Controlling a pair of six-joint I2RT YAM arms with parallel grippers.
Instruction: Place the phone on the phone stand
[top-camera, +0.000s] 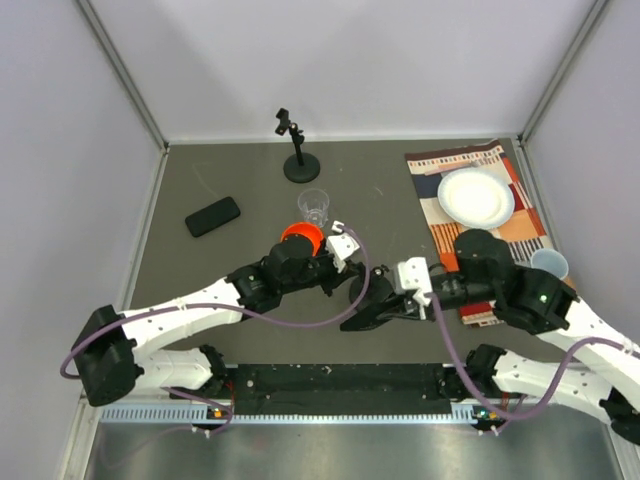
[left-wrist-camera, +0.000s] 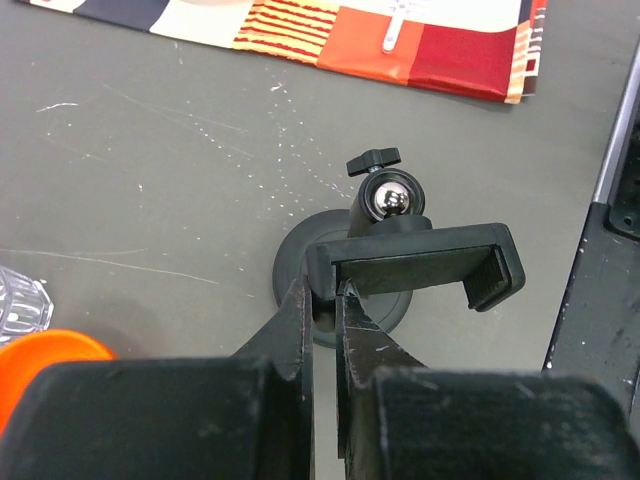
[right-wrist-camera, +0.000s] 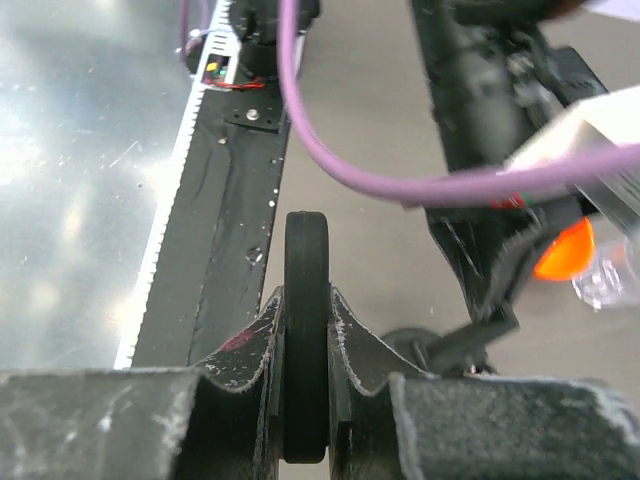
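Note:
The black phone stand (left-wrist-camera: 415, 265) has a round base, a ball joint and a clamp cradle. It stands mid-table (top-camera: 366, 290) between the two arms. My left gripper (left-wrist-camera: 325, 290) is shut on the left end of the cradle; in the top view it (top-camera: 348, 283) reaches in from the left. My right gripper (right-wrist-camera: 305, 300) is shut on a thin black phone (right-wrist-camera: 305, 250) seen edge-on, held upright just in front of the stand (right-wrist-camera: 410, 345). In the top view the right gripper (top-camera: 365, 318) is raised beside the stand's base.
A second black phone (top-camera: 212, 216) lies flat at the left. A slim black stand (top-camera: 300, 165) is at the back. An orange cup (top-camera: 303, 236) and a clear glass (top-camera: 314, 205) are by the left wrist. A patterned cloth (top-camera: 520, 230) holds a white plate (top-camera: 476, 196).

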